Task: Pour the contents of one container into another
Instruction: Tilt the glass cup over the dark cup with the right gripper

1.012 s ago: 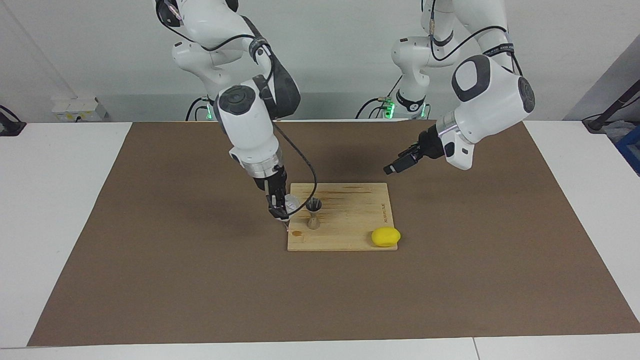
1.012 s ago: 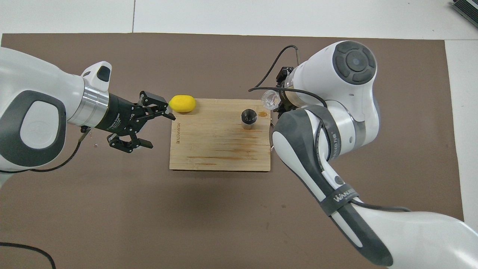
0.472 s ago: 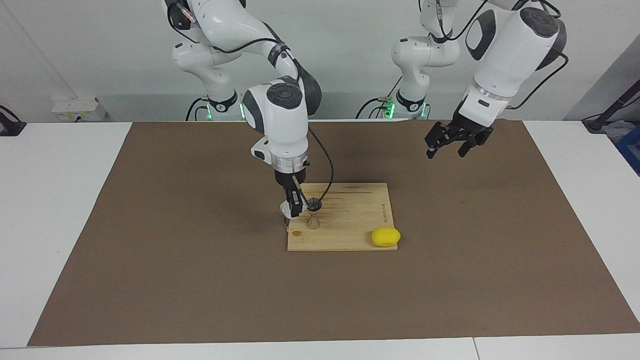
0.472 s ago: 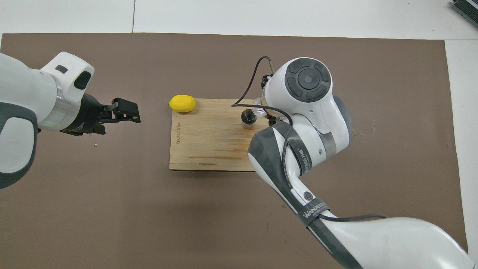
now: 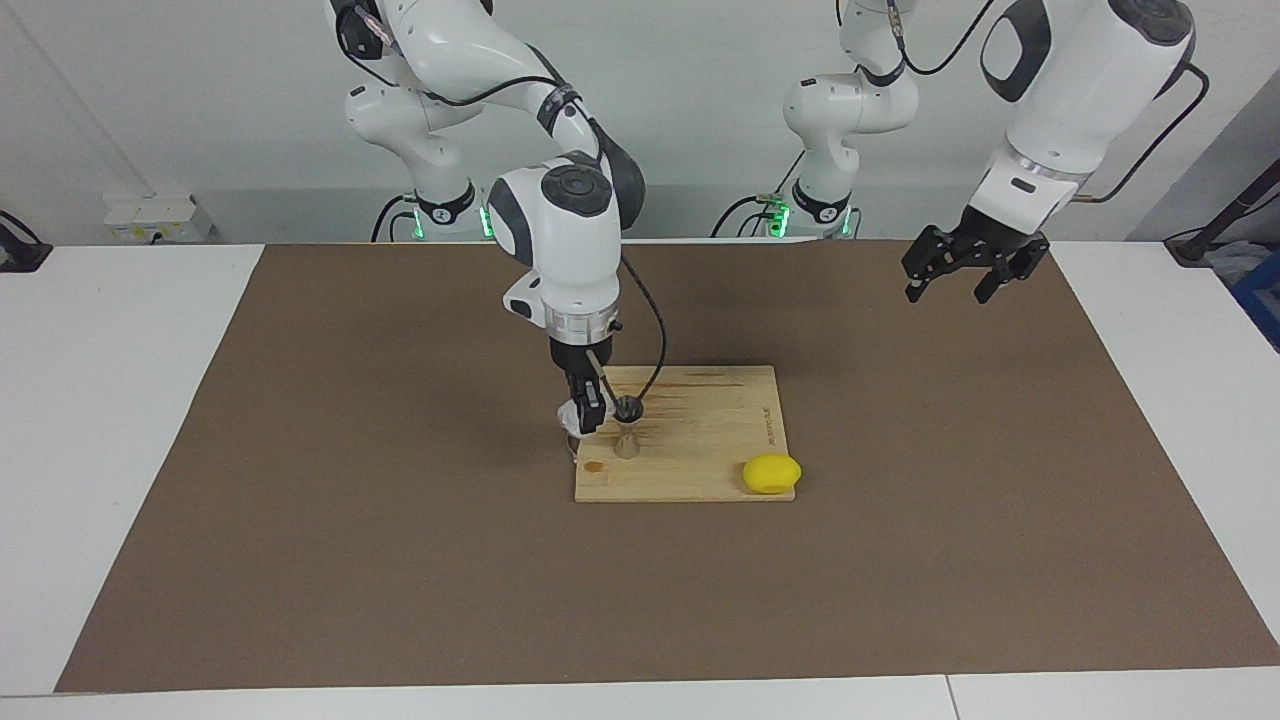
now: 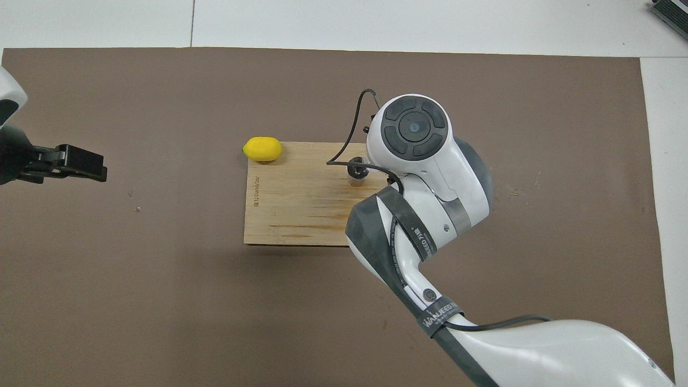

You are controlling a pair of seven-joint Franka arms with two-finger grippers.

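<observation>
Right hand (image 5: 588, 418): clamped on glass cup (image 5: 572, 414), tipped at jigger's (image 5: 626, 428) rim, over wooden board (image 5: 700, 440) on tabletop. Lemon (image 5: 771, 473): board's corner, 4 o'clock of jigger. Left hand (image 5: 957, 275): raised, fingers spread, empty.

big white table (image 5: 120, 420), wide brown mat (image 5: 400, 580) spread over most of it. seam line in white top near table edge (image 5: 947, 697). plain pale grey wall (image 5: 700, 100) at back. white power box (image 5: 150, 220) sits by wall at right arm's end. black thing (image 5: 20, 250) at that same table edge. dark stand and blue bin (image 5: 1262, 290) at left arm's end. light soft, even, faint shadows on mat.
</observation>
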